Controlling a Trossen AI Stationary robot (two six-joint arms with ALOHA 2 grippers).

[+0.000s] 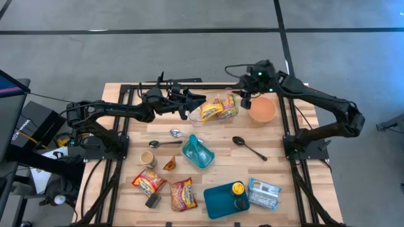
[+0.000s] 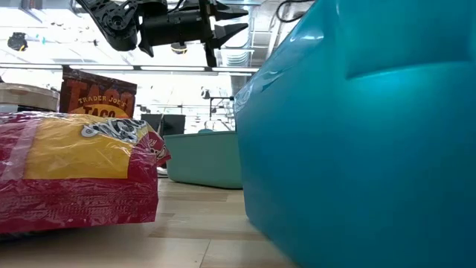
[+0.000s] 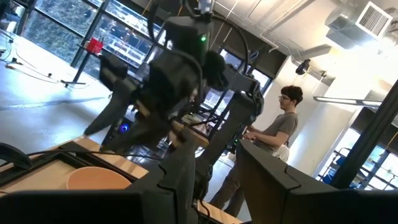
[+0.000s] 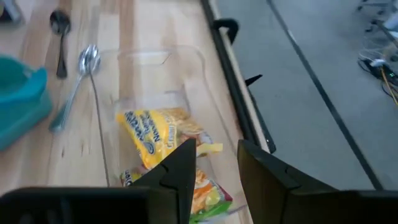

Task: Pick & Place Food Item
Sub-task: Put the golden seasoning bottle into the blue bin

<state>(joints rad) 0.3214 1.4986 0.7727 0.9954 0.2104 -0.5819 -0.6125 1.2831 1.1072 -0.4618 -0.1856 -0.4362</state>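
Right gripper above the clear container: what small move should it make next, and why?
Probably a short lift straight up and away. The yellow noodle packet already lies inside the clear container, and the right gripper hovers over it with its fingers apart and nothing between them, so the placing looks finished.

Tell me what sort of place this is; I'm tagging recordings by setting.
Probably a robotics lab or workshop: a wooden table on bare concrete floor, exposed ceiling ducts, and a person at equipment behind.
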